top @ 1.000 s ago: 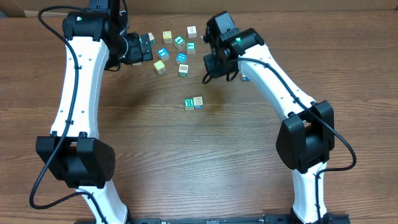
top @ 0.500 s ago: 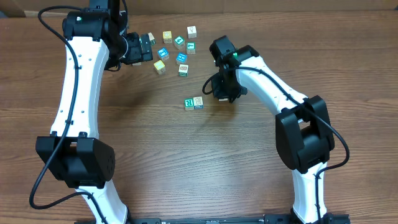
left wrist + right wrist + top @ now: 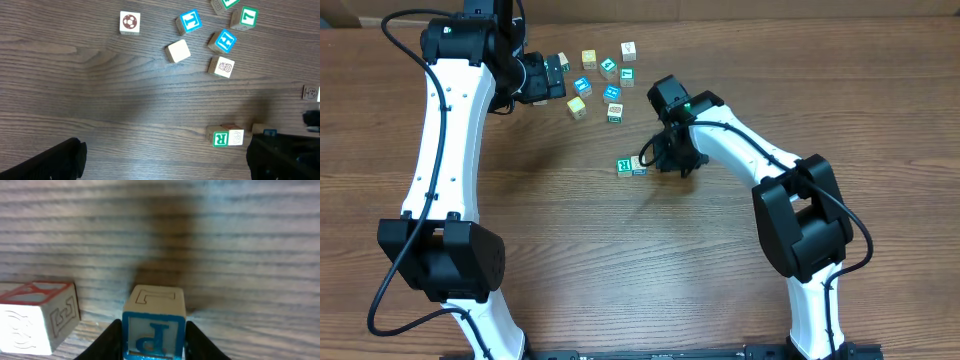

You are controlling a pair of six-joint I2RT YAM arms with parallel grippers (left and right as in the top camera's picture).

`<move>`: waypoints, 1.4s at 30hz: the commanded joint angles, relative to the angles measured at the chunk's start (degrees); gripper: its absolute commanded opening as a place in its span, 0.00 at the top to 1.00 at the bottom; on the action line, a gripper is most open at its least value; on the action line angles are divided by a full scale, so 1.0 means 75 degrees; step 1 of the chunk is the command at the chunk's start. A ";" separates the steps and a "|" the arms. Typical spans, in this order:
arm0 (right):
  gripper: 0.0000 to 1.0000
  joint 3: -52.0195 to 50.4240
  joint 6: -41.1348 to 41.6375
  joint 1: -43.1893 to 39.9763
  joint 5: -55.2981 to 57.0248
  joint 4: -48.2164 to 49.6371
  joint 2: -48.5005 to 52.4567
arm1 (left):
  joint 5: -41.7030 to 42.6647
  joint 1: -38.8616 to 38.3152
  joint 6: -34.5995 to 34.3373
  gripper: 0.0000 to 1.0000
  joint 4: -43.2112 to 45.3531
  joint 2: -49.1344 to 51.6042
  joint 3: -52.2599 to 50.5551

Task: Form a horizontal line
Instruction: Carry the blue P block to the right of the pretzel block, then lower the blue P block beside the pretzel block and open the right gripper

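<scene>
Overhead: the right gripper [image 3: 665, 158] is down at the table [image 3: 620, 260], just right of the line [image 3: 631, 165] — so far 2 cubes, the teal "R" cube [image 3: 624, 166] touching the pale patterned cube [image 3: 638, 164]. The left gripper [image 3: 555, 75] hangs spread wide, well apart from the line, beside the loose cubes [image 3: 605, 80].

Left wrist: a blue edge shows just right of the pale patterned cube.

Right wrist: both fingers [image 3: 112, 337] are opening around the blue "P" cube [image 3: 153, 327] — just beside the pale patterned cube, with a narrow gap between them.

Matt grained wood table [image 3: 620, 280]; smooth painted wooden P cube [image 3: 153, 327]; glossy white plastic arm [image 3: 450, 130].
</scene>
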 commanded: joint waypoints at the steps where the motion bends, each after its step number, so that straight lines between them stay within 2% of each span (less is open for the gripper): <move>1: 0.61 -0.0058 0.0015 0.0015 0.0009 0.0035 -0.0114 | -0.0052 -0.0050 -0.0076 0.00 0.0000 0.0038 0.0050; 2: 0.53 -0.0055 0.0015 0.0015 0.0009 0.0026 -0.0114 | -0.0052 -0.0050 -0.0076 0.00 0.0000 0.0038 0.0050; 4: 0.48 -0.0058 0.0015 0.0015 0.0012 0.0047 -0.0114 | -0.0052 -0.0050 -0.0076 0.01 0.0000 0.0038 0.0050; 10: 0.44 -0.0058 0.0026 -0.0026 0.0058 0.0396 -0.0114 | -0.0052 -0.0050 -0.0076 0.00 0.0000 0.0038 0.0050; 14: 0.42 -0.0055 0.0303 -0.0082 0.0670 0.0606 -0.0114 | -0.0052 -0.0050 -0.0076 0.00 0.0000 0.0038 0.0050; 21: 0.42 -0.0055 0.0315 -0.0090 0.0944 0.1236 -0.0114 | -0.0052 -0.0050 -0.0076 0.00 0.0000 0.0038 0.0050; 26: 0.43 -0.0058 0.0647 -0.0146 0.1958 0.1367 -0.0114 | -0.0052 -0.0050 -0.0076 0.00 0.0000 0.0038 0.0050; 38: 0.42 -0.0058 0.1014 -0.0574 0.1772 0.0315 -0.0114 | -0.0052 -0.0050 -0.0076 0.00 0.0000 0.0038 0.0050; 40: 0.46 -0.0058 0.1014 -0.0574 0.1498 0.0239 -0.0114 | -0.0052 -0.0050 -0.0076 0.00 0.0000 0.0038 0.0050; 42: 0.56 -0.0058 0.1011 -0.0565 0.1189 0.0181 -0.0114 | -0.0052 -0.0050 -0.0076 0.00 0.0000 0.0038 0.0050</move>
